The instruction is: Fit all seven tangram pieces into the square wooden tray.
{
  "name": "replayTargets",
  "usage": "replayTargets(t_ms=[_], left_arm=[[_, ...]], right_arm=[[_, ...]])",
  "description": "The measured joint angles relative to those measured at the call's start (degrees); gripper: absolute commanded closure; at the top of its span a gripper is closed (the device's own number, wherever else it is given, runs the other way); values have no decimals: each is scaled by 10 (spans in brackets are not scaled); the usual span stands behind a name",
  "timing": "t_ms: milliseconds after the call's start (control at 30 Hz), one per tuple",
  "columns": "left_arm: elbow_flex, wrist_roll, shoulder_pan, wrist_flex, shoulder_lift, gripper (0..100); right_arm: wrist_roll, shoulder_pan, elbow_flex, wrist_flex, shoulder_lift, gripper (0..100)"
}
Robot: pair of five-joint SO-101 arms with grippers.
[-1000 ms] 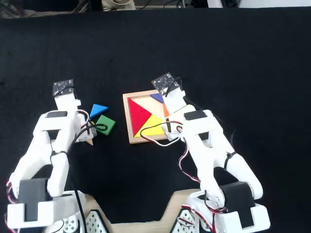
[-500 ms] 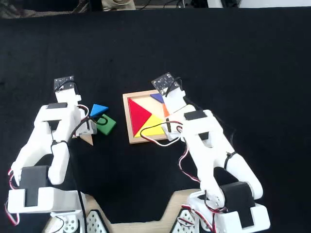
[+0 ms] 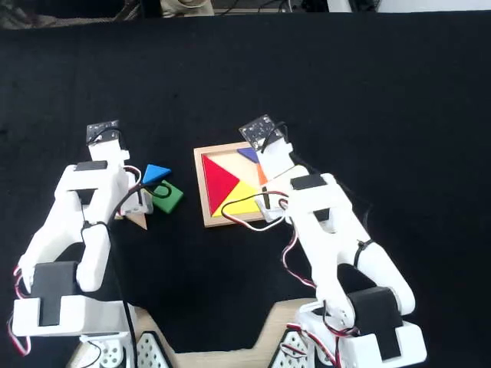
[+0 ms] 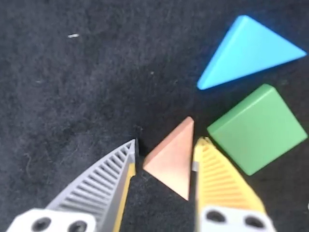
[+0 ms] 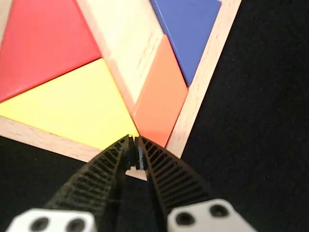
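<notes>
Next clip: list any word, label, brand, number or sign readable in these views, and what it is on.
None: no text can be read in these views.
The square wooden tray, the light blue triangle, the green square block and the tan triangle have plain faces.
The small dark boards on the arms carry pale specks, too small to read.
</notes>
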Motion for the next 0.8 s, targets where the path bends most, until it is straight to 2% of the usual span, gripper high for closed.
replayTargets(t_ms=[467, 533, 600, 800], left_arm=[[-5, 0, 15, 0, 2, 838], [-5, 2, 15, 0, 2, 800], [-5, 24, 11, 4, 2, 752], [-6, 73, -7, 63, 2, 759]], right_arm=[[0, 0, 0, 0, 0, 987], [0, 0, 0, 0, 0, 987], [0, 0, 0, 0, 0, 987], [0, 0, 0, 0, 0, 987]])
